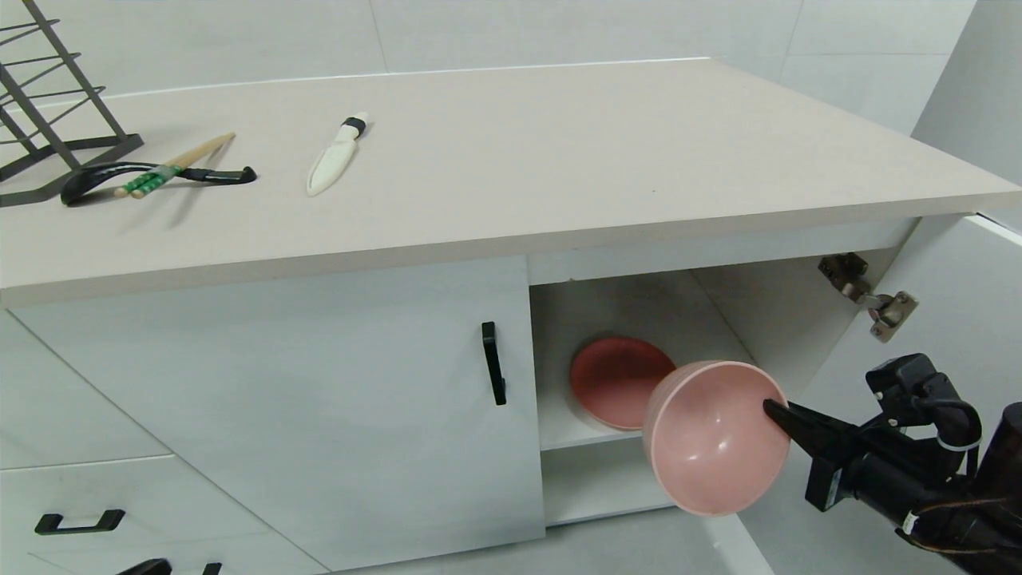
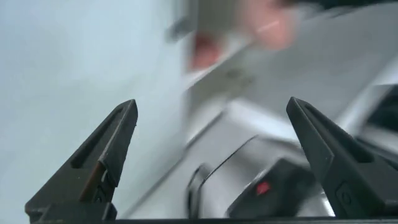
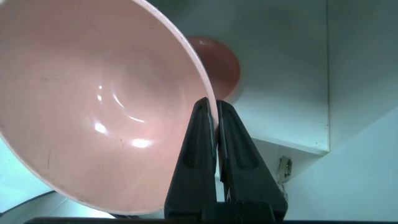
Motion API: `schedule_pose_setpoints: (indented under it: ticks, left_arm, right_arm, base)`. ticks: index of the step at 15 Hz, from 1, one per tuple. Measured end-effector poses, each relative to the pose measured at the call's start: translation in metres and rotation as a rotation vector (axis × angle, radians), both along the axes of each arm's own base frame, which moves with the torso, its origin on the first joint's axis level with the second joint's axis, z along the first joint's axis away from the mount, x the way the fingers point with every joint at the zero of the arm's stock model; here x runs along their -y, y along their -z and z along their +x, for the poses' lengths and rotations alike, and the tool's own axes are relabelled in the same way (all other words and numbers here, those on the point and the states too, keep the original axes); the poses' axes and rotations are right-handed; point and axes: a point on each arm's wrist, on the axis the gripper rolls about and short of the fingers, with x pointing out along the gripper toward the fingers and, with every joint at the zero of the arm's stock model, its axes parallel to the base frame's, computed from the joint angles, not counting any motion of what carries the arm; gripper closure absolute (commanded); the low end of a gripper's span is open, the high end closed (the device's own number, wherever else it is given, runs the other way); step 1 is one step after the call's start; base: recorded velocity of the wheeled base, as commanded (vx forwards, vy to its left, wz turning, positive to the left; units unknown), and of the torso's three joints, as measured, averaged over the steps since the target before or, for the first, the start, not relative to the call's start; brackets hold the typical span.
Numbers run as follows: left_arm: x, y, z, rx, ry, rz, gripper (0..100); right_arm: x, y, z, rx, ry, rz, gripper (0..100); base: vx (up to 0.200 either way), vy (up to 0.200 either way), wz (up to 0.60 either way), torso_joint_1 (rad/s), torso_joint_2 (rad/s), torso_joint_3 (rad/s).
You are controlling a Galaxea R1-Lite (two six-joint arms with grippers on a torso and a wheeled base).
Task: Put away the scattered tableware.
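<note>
Pinching pink bowl (image 1: 711, 439) by its rim with right claw (image 1: 769, 406), probably to shelve beside red plate (image 1: 615, 379); left claw (image 2: 211, 112) wide open, empty.

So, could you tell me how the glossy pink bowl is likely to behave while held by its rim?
The glossy pink bowl is probably rigid and light: the right hand holds it by the rim alone. Its shiny surface looks slippery, so it might pivot in that narrow pinch.
</note>
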Motion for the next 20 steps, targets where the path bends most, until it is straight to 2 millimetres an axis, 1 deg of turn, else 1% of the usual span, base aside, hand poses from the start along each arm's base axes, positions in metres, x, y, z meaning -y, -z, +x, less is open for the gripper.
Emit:
schedule_pose_setpoints:
  ticks: [3, 5, 7, 9, 10, 12, 14, 16, 18, 19, 20]
  left_arm:
    - [-0.006, 0.016, -0.015, -0.031, -0.218, 0.015, 0]
    - [-0.006, 0.027, -0.024, -0.048, -0.301, 0.020, 0]
    - [-0.006, 0.030, -0.031, -0.001, -0.371, 0.004, 0]
    - [-0.005, 0.030, -0.034, 0.032, -0.384, -0.001, 0]
    - [-0.005, 0.031, -0.035, 0.041, -0.365, -0.004, 0]
    - [-0.003, 0.031, -0.036, 0.046, -0.295, -0.029, 0]
    - [-0.003, 0.031, -0.038, 0.054, -0.219, -0.054, 0]
    - [-0.004, 0.032, -0.041, 0.084, -0.210, -0.053, 0]
    - [-0.005, 0.032, -0.042, 0.120, -0.259, -0.026, 0]
    - [-0.006, 0.032, -0.043, 0.146, -0.302, 0.009, 0]
    - [-0.008, 0.033, -0.043, 0.168, -0.382, 0.052, 0]
  right_arm:
    - [0.000, 0.000, 0.001, 0.001, 0.000, 0.000, 100]
    - [0.000, 0.000, 0.001, 0.003, 0.000, 0.001, 100]
    - [0.000, -0.001, 0.001, 0.004, 0.000, 0.001, 100]
    - [0.001, -0.002, -0.002, 0.006, 0.001, 0.004, 100]
    - [0.002, -0.001, -0.005, -0.005, 0.002, 0.007, 100]
    - [0.004, 0.001, -0.008, -0.042, 0.010, 0.065, 100]
    - [0.002, 0.001, -0.003, -0.065, 0.016, 0.123, 100]
    - [-0.002, 0.005, 0.005, -0.079, 0.018, 0.128, 100]
    - [-0.007, 0.010, 0.016, -0.095, 0.020, 0.123, 100]
    - [-0.009, 0.015, 0.021, -0.109, 0.022, 0.117, 100]
    - [-0.010, 0.019, 0.024, -0.124, 0.024, 0.111, 100]
  base:
    - [0.000, 0.000, 0.00, 0.000, 0.00, 0.000]
    - [0.000, 0.000, 0.00, 0.000, 0.00, 0.000]
    - [0.000, 0.000, 0.00, 0.000, 0.00, 0.000]
    - [0.000, 0.000, 0.00, 0.000, 0.00, 0.000]
    - [0.000, 0.000, 0.00, 0.000, 0.00, 0.000]
    - [0.000, 0.000, 0.00, 0.000, 0.00, 0.000]
    - [0.000, 0.000, 0.00, 0.000, 0.00, 0.000]
    - [0.000, 0.000, 0.00, 0.000, 0.00, 0.000]
    - [0.000, 0.000, 0.00, 0.000, 0.00, 0.000]
    - [0.000, 0.000, 0.00, 0.000, 0.00, 0.000]
    - [0.000, 0.000, 0.00, 0.000, 0.00, 0.000]
